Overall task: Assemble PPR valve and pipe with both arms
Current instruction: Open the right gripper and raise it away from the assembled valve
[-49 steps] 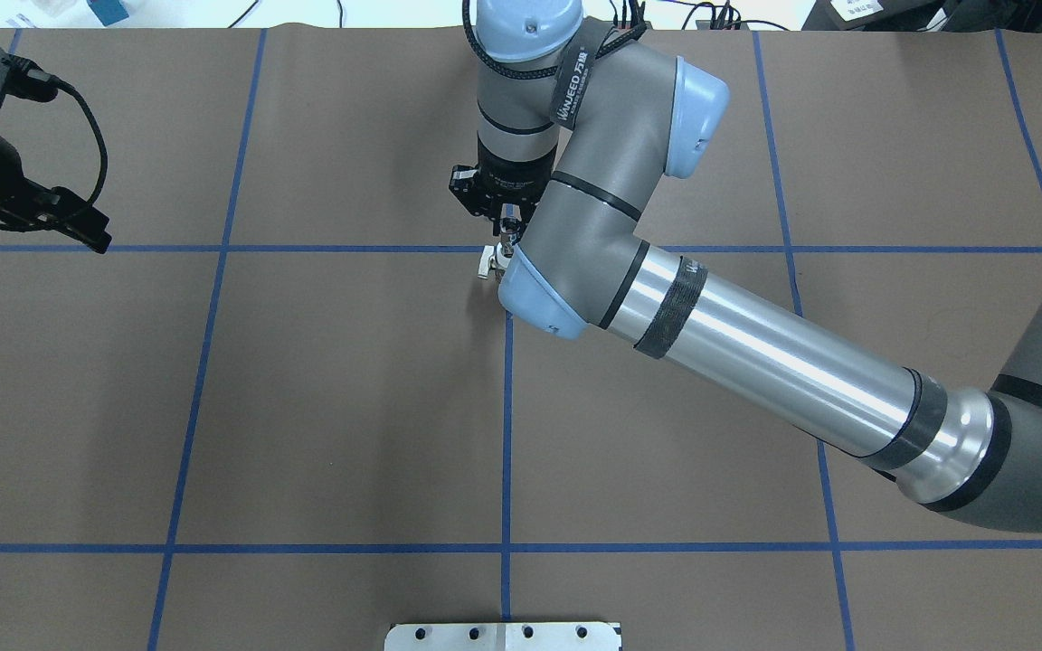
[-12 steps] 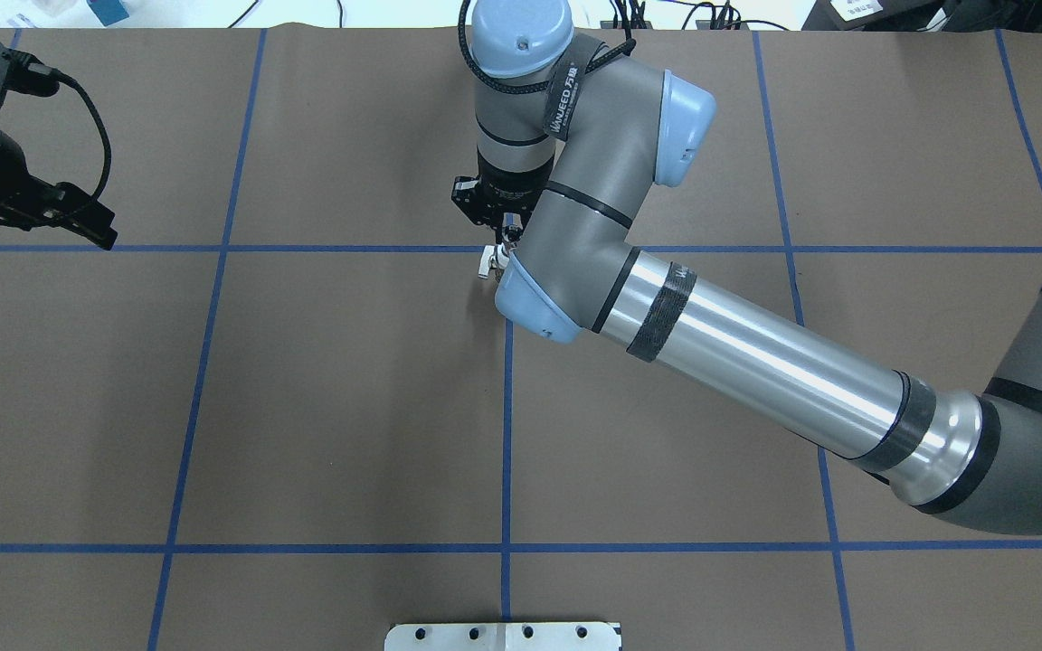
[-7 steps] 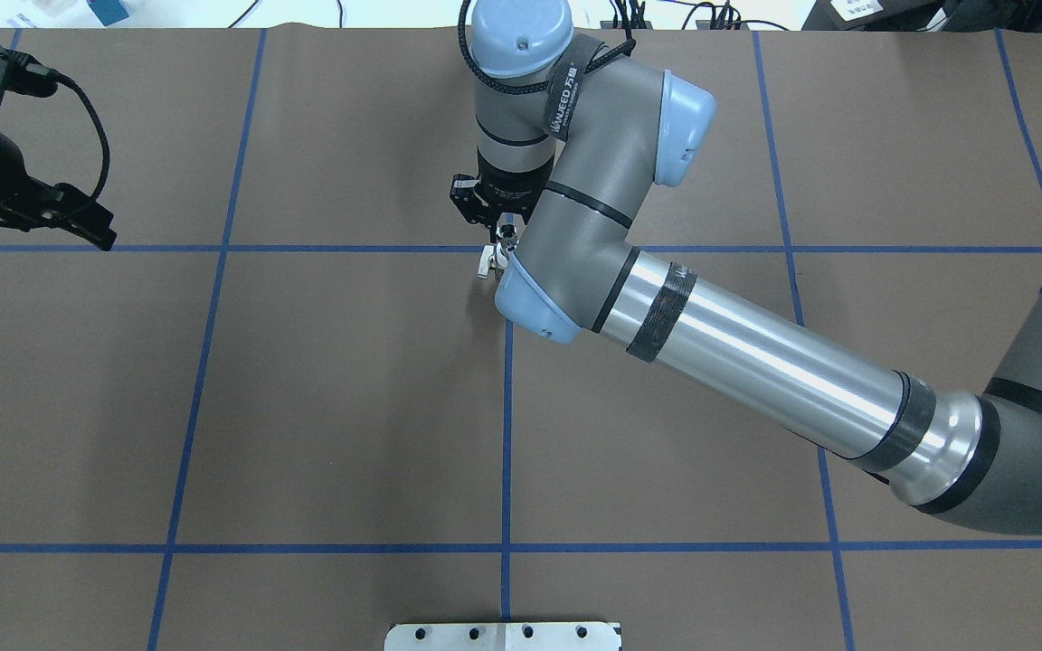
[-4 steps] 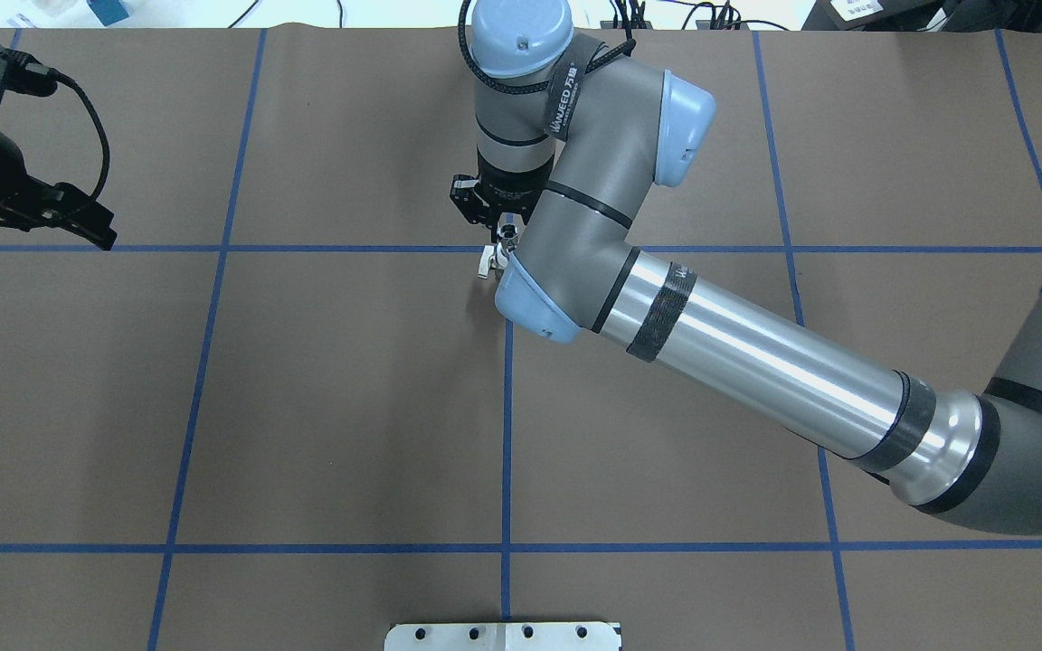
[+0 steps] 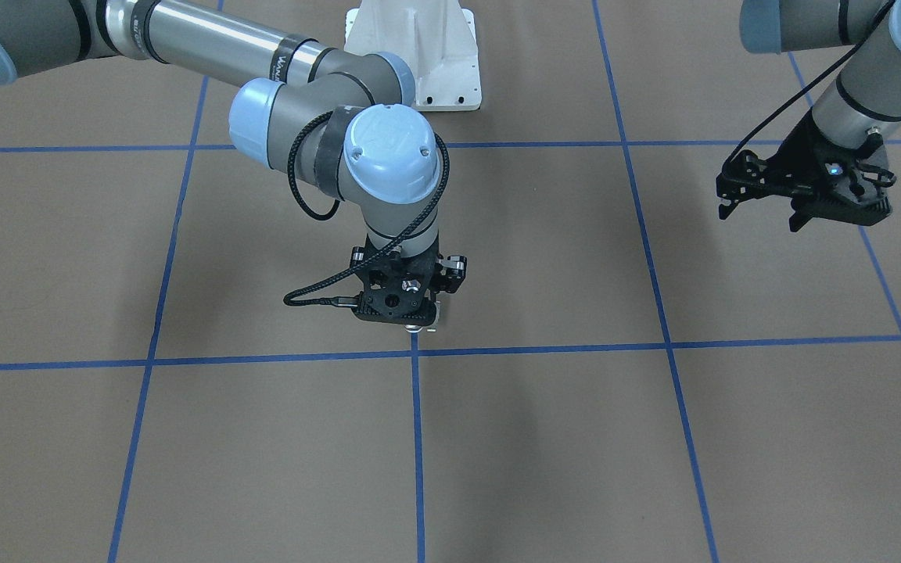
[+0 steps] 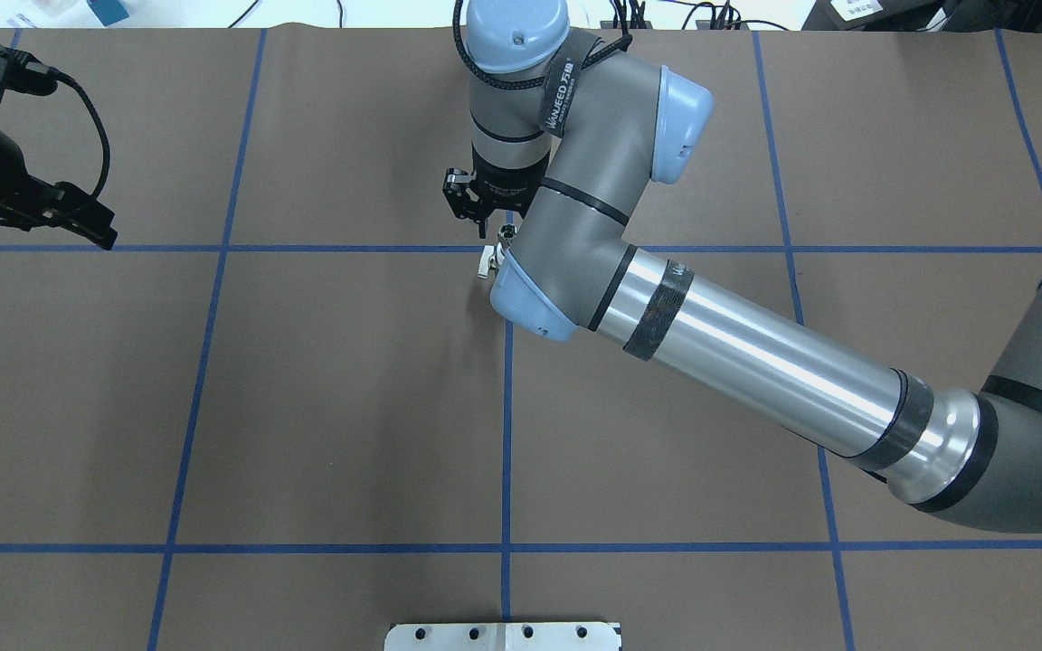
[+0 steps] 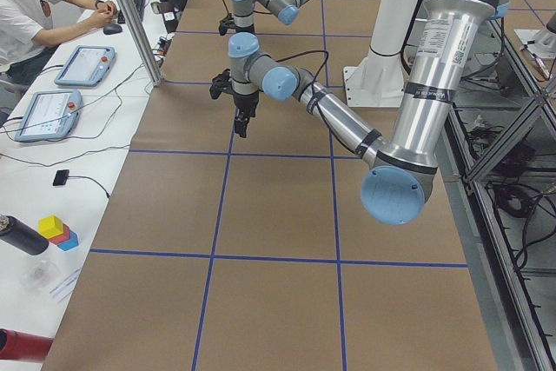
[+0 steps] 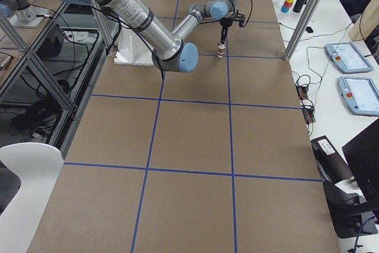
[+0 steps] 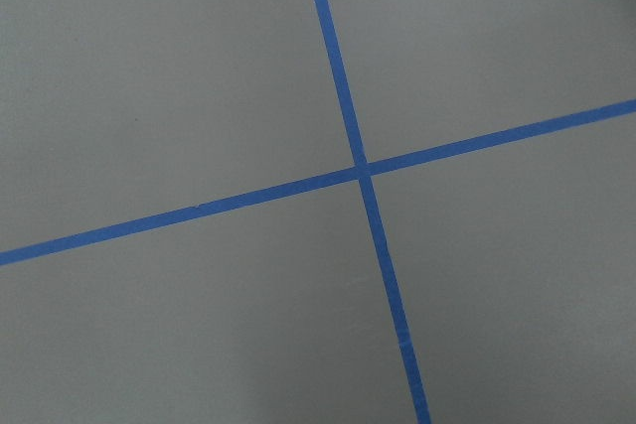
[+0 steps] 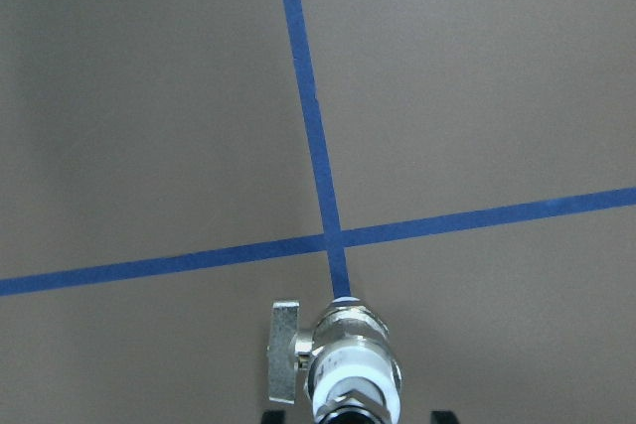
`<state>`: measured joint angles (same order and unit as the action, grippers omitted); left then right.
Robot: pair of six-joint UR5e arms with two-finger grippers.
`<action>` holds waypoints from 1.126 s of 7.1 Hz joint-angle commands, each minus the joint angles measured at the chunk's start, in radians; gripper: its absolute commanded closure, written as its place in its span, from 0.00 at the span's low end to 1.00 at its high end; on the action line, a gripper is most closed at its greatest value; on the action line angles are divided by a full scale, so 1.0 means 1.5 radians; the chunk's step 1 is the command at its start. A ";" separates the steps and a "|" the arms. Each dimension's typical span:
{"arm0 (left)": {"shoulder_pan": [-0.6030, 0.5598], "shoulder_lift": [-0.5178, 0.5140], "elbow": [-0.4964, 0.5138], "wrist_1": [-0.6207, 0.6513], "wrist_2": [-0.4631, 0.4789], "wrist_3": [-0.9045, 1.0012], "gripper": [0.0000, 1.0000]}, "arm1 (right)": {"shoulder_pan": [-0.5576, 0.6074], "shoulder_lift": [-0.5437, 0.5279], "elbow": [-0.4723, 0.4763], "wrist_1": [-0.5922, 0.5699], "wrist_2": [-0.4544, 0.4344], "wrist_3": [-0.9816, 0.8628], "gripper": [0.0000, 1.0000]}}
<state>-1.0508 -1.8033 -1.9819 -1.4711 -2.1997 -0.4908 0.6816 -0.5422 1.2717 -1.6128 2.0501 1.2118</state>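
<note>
PPR valve upright, just beneath right claw

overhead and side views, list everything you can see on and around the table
valve: 1, white with a metal band, upright on a tape crossing mid-table
handle: 1, silver, on the side of the valve
tape lines: blue, a grid across the table
table cover: 1, brown
pedestal: 1, white, at the robot's edge of the table
tablets: 2, blue-edged, on the side desk
blocks: small stack, yellow, red and blue, same desk
person: 1, white shirt, seated at that desk
right gripper: black, open, just above the valve
left gripper: black, open, empty, far out to the robot's left
</note>
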 commanded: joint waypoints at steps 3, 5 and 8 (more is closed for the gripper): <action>-0.006 0.003 -0.008 0.001 0.000 0.008 0.01 | 0.058 -0.132 0.190 0.003 0.037 -0.006 0.18; -0.036 0.030 -0.008 0.000 0.000 0.047 0.01 | 0.130 -0.300 0.334 0.002 0.065 -0.084 0.01; -0.117 0.100 0.003 -0.002 -0.002 0.194 0.01 | 0.261 -0.512 0.430 0.010 0.103 -0.305 0.01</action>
<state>-1.1733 -1.6968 -1.9847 -1.4725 -2.2012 -0.2840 0.9855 -1.1810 1.8632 -1.6014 2.1805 0.8909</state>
